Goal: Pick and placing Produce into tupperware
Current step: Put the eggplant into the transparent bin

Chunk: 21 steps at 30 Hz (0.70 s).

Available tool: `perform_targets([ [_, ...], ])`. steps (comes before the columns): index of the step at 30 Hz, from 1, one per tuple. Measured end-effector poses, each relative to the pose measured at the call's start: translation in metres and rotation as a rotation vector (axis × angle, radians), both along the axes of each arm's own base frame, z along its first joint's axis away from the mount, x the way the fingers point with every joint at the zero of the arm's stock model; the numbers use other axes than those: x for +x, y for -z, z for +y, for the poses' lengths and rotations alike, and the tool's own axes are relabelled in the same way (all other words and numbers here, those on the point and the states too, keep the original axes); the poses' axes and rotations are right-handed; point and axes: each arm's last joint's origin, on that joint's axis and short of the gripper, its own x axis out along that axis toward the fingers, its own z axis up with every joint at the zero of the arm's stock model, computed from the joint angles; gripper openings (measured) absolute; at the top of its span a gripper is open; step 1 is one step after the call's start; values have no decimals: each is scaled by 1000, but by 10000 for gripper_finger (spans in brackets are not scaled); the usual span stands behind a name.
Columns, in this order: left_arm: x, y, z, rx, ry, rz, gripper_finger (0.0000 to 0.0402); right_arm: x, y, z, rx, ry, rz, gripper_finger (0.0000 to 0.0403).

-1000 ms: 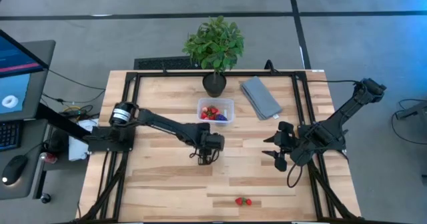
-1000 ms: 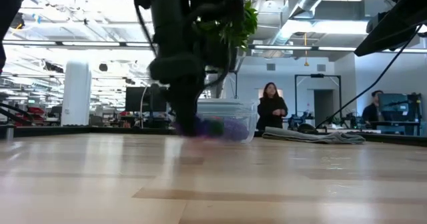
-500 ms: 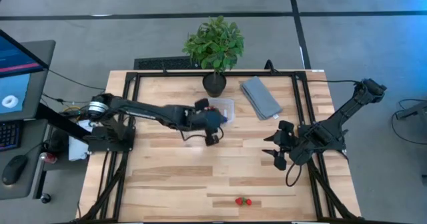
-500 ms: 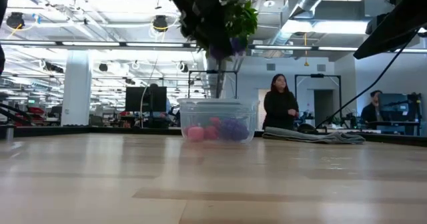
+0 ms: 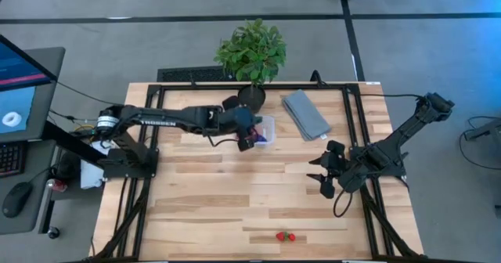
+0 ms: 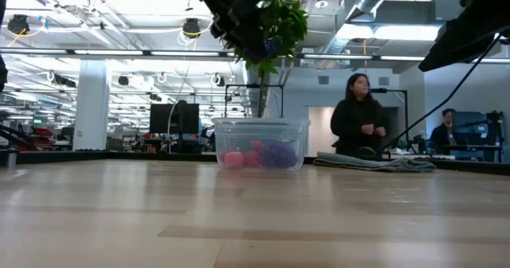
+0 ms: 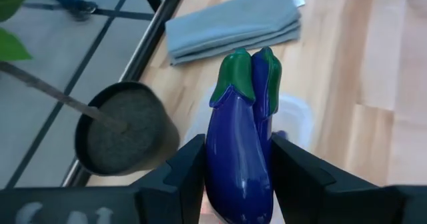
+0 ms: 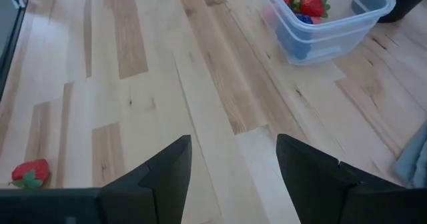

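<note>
two purple eggplants are held by the left gripper (image 5: 249, 135) above the tupperware (image 5: 264, 126), centre top; the right gripper (image 5: 322, 177) is parted, empty, centre right.

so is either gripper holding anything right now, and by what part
The left gripper holds two purple toy eggplants by their bodies, green stem ends pointing away, above the tupperware. The right gripper is open and holds nothing.

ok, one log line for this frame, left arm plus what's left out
left pincer: shut on two toy eggplants | position: above tupperware | right pincer: open, idle | strawberry: still on table
</note>
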Motion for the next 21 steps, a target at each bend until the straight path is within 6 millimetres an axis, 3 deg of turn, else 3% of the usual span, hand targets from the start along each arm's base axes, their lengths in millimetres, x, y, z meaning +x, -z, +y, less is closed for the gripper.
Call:
perform_targets([
  [12, -3, 6, 48, -47, -48, 11, 136, 0, 0, -1, 2, 27, -14, 244],
  [21, 24, 54, 53, -127, 17, 84, 136, 1, -1, -1, 6, 41, -20, 244],
])
